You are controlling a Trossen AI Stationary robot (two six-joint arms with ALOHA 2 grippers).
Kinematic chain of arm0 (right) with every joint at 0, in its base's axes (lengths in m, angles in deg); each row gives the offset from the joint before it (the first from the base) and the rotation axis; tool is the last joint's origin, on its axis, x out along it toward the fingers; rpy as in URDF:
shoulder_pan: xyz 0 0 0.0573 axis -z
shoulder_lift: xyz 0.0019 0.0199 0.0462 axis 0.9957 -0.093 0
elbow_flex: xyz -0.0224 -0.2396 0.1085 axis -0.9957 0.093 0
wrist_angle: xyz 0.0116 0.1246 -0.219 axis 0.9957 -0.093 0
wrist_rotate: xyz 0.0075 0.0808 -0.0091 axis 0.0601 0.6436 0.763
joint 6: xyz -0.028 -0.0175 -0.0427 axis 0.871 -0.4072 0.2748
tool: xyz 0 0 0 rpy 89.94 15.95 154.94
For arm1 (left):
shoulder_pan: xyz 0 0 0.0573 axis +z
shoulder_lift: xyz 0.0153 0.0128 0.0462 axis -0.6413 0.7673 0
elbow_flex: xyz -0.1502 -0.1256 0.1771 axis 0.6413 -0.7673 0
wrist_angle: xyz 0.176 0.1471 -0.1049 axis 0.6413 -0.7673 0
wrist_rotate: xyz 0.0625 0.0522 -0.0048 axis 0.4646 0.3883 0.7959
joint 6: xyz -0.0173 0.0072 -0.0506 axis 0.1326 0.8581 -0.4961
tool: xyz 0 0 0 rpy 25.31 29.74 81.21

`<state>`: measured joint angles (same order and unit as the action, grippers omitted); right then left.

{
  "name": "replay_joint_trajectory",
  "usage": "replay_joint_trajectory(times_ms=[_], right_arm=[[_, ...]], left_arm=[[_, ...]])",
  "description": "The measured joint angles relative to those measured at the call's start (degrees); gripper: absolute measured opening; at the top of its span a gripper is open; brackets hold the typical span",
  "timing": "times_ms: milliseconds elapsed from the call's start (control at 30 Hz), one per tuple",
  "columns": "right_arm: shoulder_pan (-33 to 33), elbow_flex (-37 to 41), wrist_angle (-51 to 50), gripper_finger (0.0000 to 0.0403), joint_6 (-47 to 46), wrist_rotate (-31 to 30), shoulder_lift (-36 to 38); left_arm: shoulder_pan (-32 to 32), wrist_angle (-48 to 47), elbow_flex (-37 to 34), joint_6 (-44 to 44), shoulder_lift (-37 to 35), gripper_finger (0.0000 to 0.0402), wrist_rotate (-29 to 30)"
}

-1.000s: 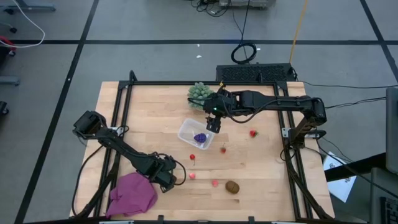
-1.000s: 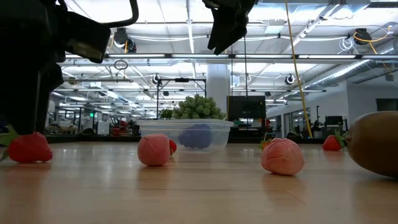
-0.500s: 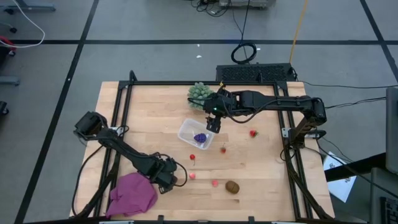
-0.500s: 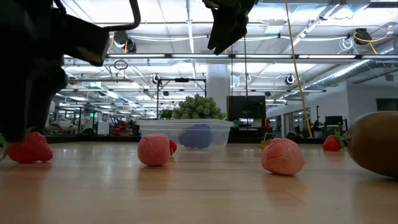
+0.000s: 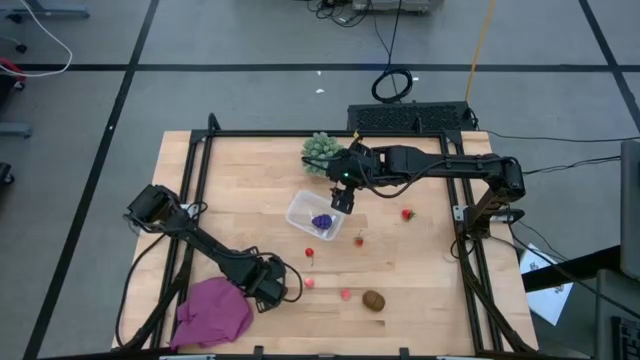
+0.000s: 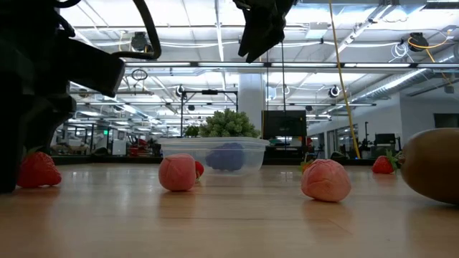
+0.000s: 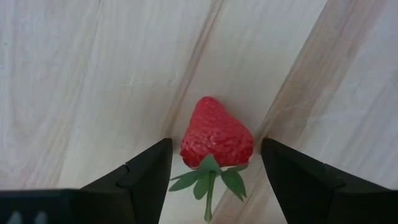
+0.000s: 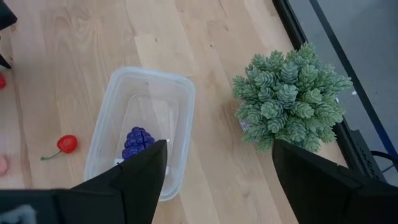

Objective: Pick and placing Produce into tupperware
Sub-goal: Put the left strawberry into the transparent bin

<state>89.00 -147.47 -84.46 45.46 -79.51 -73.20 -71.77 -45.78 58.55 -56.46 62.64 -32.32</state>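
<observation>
The left pincer [image 7: 211, 180] hangs low over the near left part of the table [image 5: 420, 270], fingers spread wide with a red strawberry [image 7: 216, 135] lying squarely between them, not yet gripped. The berry's pointed tip faces away from the wrist and its green stem toward it, so its long axis runs along the fingers and they already bracket it. The magenta cloth [image 5: 213, 312] sits just beside this arm but not in the way. The clear container [image 5: 316, 217] lies well apart, toward the middle, holding a purple piece [image 5: 322, 222]. The right pincer [image 5: 342, 197] hovers over its far edge, spread and empty, near the green spiky ball [image 5: 320, 148]. Other berries [image 5: 408, 213] and a brown oval piece [image 5: 374, 300] remain scattered.
</observation>
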Motion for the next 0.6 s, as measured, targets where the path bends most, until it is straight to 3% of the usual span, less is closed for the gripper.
replay_joint_trajectory(times_ms=[600], right_arm=[[0.02,0.0,2.27,0.0281,0.09,-0.01,0.0]], left_arm=[[0.33,0.04,-0.13,0.38,-0.28,0.0245,1.75]])
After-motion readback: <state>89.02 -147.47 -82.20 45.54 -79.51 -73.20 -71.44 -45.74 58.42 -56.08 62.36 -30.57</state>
